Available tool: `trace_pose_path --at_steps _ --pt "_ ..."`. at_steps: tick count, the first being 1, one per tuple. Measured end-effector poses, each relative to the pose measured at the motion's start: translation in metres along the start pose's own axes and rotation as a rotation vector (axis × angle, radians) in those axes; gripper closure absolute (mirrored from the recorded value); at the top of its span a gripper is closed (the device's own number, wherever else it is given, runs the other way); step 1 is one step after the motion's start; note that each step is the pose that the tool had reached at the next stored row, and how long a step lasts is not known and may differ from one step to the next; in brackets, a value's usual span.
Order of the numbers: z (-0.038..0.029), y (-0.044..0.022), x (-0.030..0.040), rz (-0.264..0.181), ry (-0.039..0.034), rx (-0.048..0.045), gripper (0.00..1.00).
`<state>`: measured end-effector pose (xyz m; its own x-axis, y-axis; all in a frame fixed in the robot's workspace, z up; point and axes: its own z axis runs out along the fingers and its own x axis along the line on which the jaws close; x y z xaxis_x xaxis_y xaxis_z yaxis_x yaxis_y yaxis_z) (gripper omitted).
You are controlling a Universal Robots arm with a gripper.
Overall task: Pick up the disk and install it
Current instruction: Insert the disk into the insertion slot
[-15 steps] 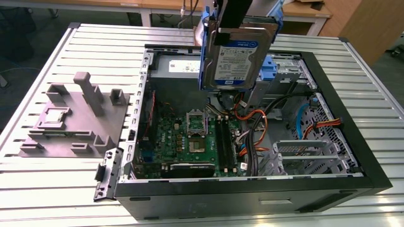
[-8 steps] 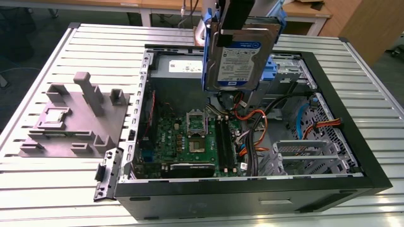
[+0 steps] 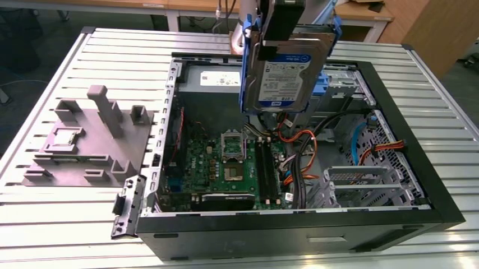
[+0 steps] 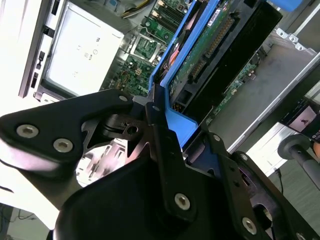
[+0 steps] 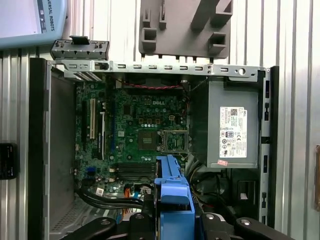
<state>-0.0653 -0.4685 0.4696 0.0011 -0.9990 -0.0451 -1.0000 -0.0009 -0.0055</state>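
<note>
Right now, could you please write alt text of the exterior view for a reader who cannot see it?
The gripper holds the disk upright, label toward the camera, above an open computer case with its motherboard exposed. A grey fixture lies on the slatted table at the exterior view's left.

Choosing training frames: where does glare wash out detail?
Second wrist view: the grey power supply box bleaches almost white. First wrist view: the slatted metal table glares mildly. Exterior view: the blue-framed grey metal hard drive is evenly lit.
</note>
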Motion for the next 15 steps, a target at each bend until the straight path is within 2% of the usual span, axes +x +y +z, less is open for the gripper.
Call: trace_pose_path --at_steps 15 --pt "-0.0003 0.0000 0.0068 0.000 0.0001 0.0000 0.63"
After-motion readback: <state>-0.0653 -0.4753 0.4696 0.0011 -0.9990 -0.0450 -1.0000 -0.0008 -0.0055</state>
